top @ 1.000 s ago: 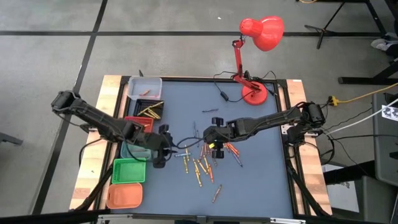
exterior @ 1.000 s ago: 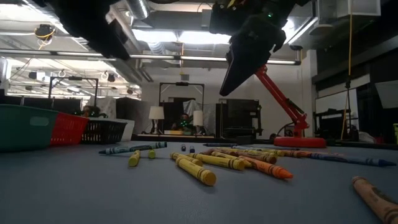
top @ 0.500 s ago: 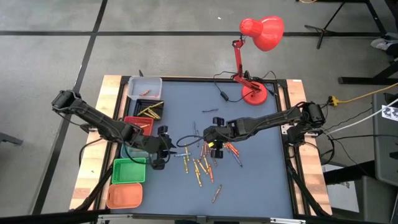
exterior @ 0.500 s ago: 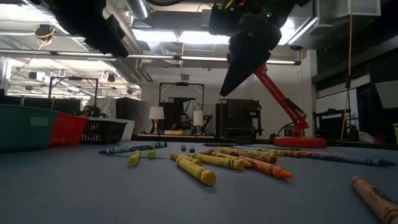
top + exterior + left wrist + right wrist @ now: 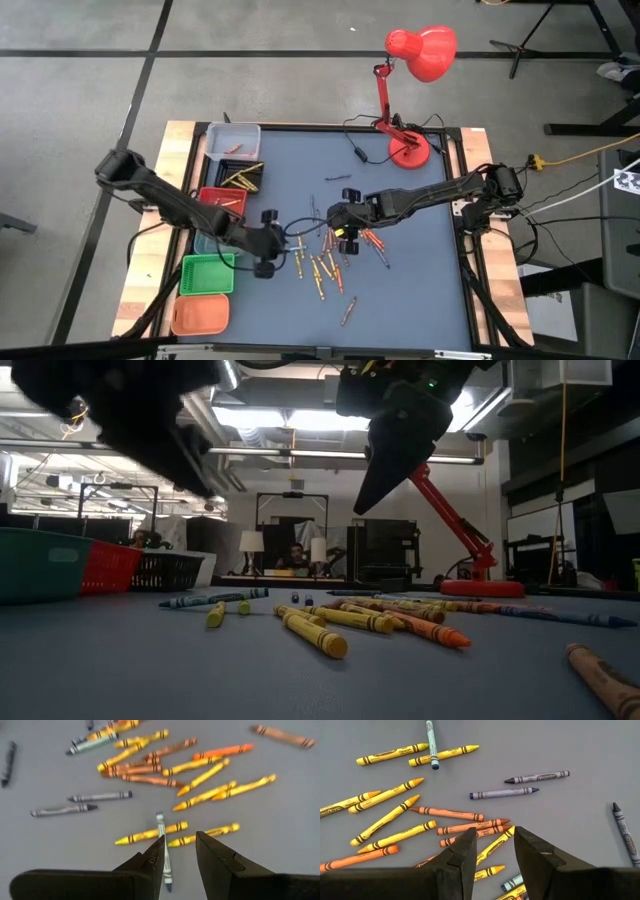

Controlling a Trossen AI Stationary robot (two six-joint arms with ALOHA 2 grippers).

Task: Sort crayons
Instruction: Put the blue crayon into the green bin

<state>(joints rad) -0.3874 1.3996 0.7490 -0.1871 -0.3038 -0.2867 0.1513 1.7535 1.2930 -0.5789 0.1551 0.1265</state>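
Hovering over the dark tabletop (image 5: 420,290), the left hand (image 5: 268,242) reaches in from about 9 o'clock toward the middle, and its two fingers stand apart with nothing between them; in its wrist view a pale green crayon (image 5: 163,851) lies on the surface just under the gap, not gripped. The right hand (image 5: 340,222) comes in from 3 o'clock and hangs above the upper edge of the pile, its fingers also apart and empty. The crayons (image 5: 325,262) are scattered loose near the centre of the tabletop, mostly yellow and orange ones in a loose fan, with some grey and dark ones (image 5: 522,785) a little apart from them and one brown crayon (image 5: 347,311) lying alone toward 6 o'clock. Along the 9 o'clock edge a row of small bins stands: a grey bin (image 5: 245,134) with one crayon in it, a black bin (image 5: 262,187) with several yellow crayons, a red bin (image 5: 206,194), a green bin (image 5: 205,275) and an orange bin (image 5: 198,316). At 1 o'clock a red desk lamp (image 5: 420,52) stands on the tabletop.
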